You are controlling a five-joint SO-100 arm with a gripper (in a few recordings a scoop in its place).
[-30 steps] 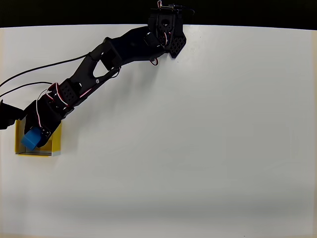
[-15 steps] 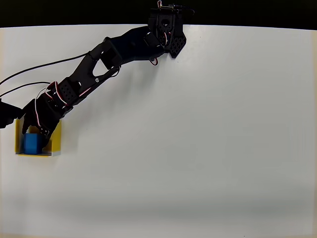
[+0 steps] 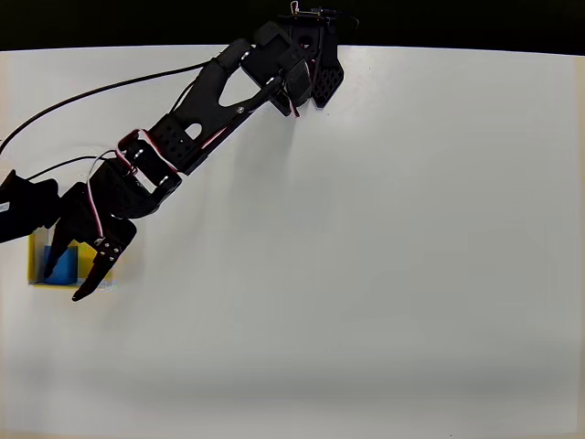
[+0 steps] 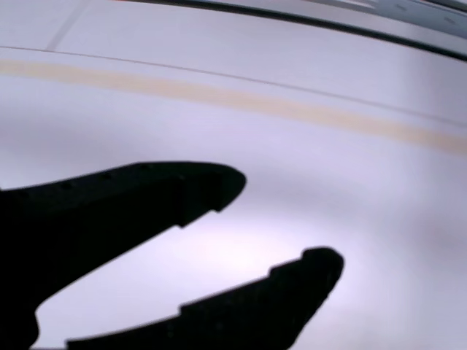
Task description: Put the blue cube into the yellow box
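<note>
Cube (image 3: 62, 266) sits inside the box (image 3: 37, 261) at the table's (image 3: 366, 274) far left in the overhead view. Gripper (image 3: 66, 277) hangs over the box, fingers spread and holding nothing; in the wrist view both fingers (image 4: 146, 204) show apart.

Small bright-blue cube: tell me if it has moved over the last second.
Yes. The small bright-blue cube was tilted between the pincer's fingers above the square yellow open-topped box; now it lies inside, against the box's bottom wall overhead.
</note>
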